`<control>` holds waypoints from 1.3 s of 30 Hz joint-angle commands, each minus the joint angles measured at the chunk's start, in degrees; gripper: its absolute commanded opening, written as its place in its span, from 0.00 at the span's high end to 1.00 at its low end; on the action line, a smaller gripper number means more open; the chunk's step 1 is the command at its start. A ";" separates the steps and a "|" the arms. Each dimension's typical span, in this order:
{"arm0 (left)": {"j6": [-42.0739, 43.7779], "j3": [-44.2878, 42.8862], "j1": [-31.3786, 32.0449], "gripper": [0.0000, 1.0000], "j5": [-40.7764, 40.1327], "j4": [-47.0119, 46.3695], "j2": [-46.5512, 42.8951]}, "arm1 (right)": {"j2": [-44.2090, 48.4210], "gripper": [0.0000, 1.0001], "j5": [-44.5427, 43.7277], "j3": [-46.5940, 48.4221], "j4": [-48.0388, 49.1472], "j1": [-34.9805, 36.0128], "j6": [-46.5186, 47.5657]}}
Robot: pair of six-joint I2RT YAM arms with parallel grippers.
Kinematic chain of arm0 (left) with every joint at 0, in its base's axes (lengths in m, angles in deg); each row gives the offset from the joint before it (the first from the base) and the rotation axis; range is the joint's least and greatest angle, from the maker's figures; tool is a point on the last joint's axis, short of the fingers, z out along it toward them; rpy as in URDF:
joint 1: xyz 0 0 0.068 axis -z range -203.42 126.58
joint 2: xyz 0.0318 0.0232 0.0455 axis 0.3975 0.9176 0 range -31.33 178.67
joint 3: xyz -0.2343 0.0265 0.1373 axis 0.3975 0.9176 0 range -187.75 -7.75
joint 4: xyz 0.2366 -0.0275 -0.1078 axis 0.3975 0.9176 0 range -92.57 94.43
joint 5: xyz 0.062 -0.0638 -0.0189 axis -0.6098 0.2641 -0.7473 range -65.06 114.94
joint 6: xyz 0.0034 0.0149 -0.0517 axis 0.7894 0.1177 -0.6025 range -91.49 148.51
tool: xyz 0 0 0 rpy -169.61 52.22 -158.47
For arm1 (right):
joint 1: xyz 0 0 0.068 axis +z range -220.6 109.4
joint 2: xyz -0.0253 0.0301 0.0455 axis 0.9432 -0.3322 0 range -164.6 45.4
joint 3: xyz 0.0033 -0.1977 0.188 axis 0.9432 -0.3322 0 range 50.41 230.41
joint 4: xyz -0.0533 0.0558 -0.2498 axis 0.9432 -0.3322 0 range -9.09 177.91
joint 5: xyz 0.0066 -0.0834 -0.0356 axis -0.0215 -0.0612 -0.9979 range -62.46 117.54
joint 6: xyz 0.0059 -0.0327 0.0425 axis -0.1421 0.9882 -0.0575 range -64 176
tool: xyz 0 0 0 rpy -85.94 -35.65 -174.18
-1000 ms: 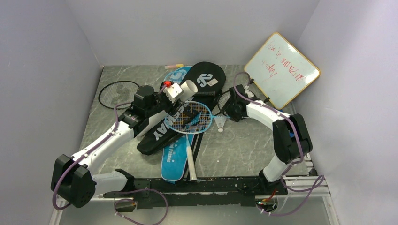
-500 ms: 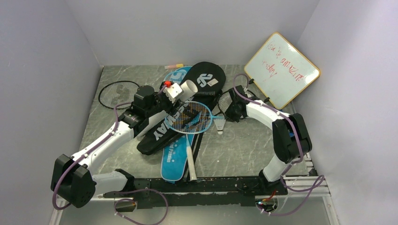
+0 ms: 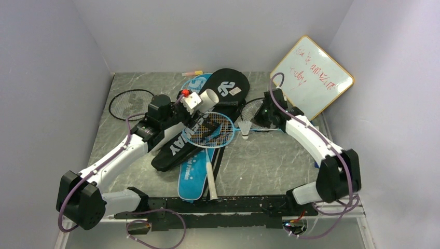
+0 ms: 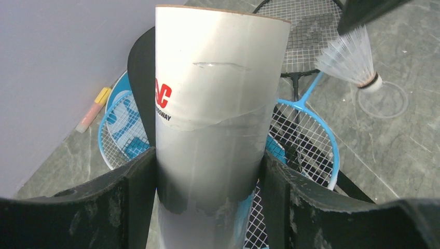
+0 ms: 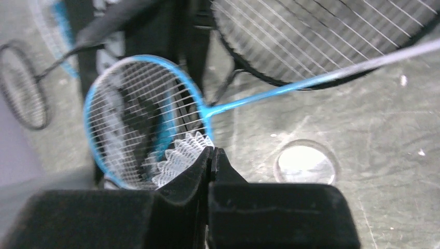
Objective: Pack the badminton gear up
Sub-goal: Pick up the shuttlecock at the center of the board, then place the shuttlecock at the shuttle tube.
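Two risks stand out. The right fingers (image 5: pixel 187 179) are clamped on only the feather rim of the shuttlecock (image 4: pixel 350 57), which hangs cork-down above the table (image 3: pixel 270 155), just beside the blue racket (image 5: pixel 129 109) head — so thin a pinch could slip or crush feathers. The left fingers (image 4: pixel 129 207) clasp the white tube (image 4: pixel 218 104) — if it tilts, a drop could miss its mouth.
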 commanded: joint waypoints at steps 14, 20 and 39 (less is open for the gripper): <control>4.21 1.18 -0.16 0.43 20.64 -3.47 -1.76 | 22.20 1.00 26.08 -4.10 45.87 -0.42 5.03; 3.61 1.70 -0.10 0.43 22.47 -5.11 -2.41 | 19.01 1.00 33.68 -4.31 54.34 0.24 0.88; 0.06 4.03 -0.18 0.44 19.21 -11.42 -5.34 | 15.58 0.77 32.22 -10.49 53.98 4.69 8.89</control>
